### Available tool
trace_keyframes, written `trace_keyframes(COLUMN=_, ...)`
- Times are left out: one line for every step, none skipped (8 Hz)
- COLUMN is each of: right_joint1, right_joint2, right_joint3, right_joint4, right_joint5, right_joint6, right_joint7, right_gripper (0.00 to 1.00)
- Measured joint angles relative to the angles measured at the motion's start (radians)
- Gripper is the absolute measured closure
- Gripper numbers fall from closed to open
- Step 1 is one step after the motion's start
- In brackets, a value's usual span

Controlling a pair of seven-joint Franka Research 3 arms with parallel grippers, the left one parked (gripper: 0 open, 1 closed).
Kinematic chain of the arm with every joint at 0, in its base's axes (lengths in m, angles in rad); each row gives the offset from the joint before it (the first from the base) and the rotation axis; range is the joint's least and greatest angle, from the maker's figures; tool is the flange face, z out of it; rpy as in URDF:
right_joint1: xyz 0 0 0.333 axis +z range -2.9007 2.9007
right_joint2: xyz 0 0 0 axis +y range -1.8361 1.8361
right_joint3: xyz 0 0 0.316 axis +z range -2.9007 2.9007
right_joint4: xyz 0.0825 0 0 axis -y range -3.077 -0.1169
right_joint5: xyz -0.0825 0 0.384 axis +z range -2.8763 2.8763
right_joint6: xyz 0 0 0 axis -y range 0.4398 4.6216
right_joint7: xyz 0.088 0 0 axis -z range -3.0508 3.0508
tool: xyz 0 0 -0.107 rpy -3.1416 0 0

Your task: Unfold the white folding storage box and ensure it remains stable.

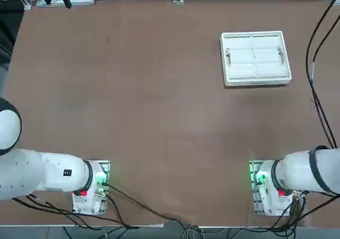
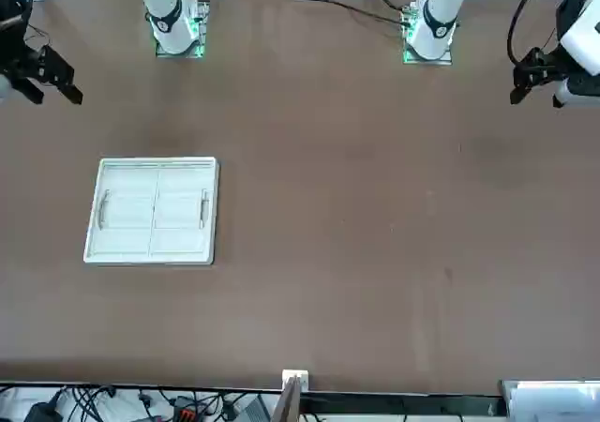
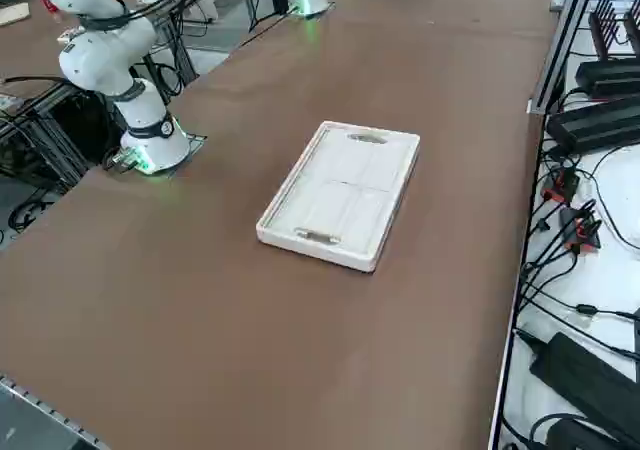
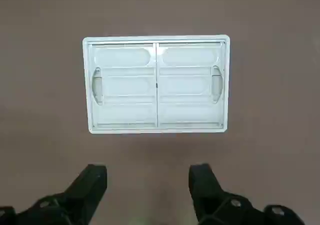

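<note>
The white folding storage box [image 4: 156,84] lies collapsed flat, so its underside and the inner faces of its folded wall panels stay hidden in every view. Any lettering on it is too small to read. In the wrist view the right hand [image 4: 148,182] is cut off by the picture's edge: only its two dark fingers [image 4: 90,185] show, spread apart, with nothing between them. The overhead view cuts off the right arm [image 1: 305,170] at the edge. The brown surface [image 1: 133,117] runs past the frame in the side view.
</note>
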Motion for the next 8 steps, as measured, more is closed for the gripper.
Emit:
trace_keyframes(right_joint1=0.000, right_joint2=0.000, right_joint3=0.002, right_joint4=0.000, right_joint5=0.001, right_joint6=-0.002, right_joint7=0.002, right_gripper=0.00)
trace_keyframes(right_joint1=0.000, right_joint2=0.000, right_joint3=0.003, right_joint4=0.001, right_joint5=0.001, right_joint6=-0.003, right_joint7=0.003, right_gripper=0.00)
trace_keyframes(right_joint1=0.000, right_joint2=0.000, right_joint3=0.003, right_joint4=0.004, right_joint5=0.001, right_joint6=-0.004, right_joint7=0.003, right_gripper=0.00)
trace_keyframes(right_joint1=0.001, right_joint2=0.001, right_joint3=0.009, right_joint4=0.007, right_joint5=0.001, right_joint6=-0.004, right_joint7=0.005, right_gripper=0.00)
trace_keyframes(right_joint1=0.003, right_joint2=0.006, right_joint3=0.027, right_joint4=0.007, right_joint5=-0.006, right_joint6=-0.004, right_joint7=0.028, right_gripper=0.00)
trace_keyframes(right_joint1=0.013, right_joint2=0.023, right_joint3=0.058, right_joint4=0.006, right_joint5=-0.037, right_joint6=-0.004, right_joint7=0.070, right_gripper=0.00)
trace_keyframes(right_joint1=0.037, right_joint2=0.054, right_joint3=0.093, right_joint4=0.005, right_joint5=-0.090, right_joint6=-0.004, right_joint7=0.129, right_gripper=0.00)
trace_keyframes(right_joint1=0.080, right_joint2=0.097, right_joint3=0.114, right_joint4=0.004, right_joint5=-0.140, right_joint6=0.000, right_joint7=0.200, right_gripper=0.00)
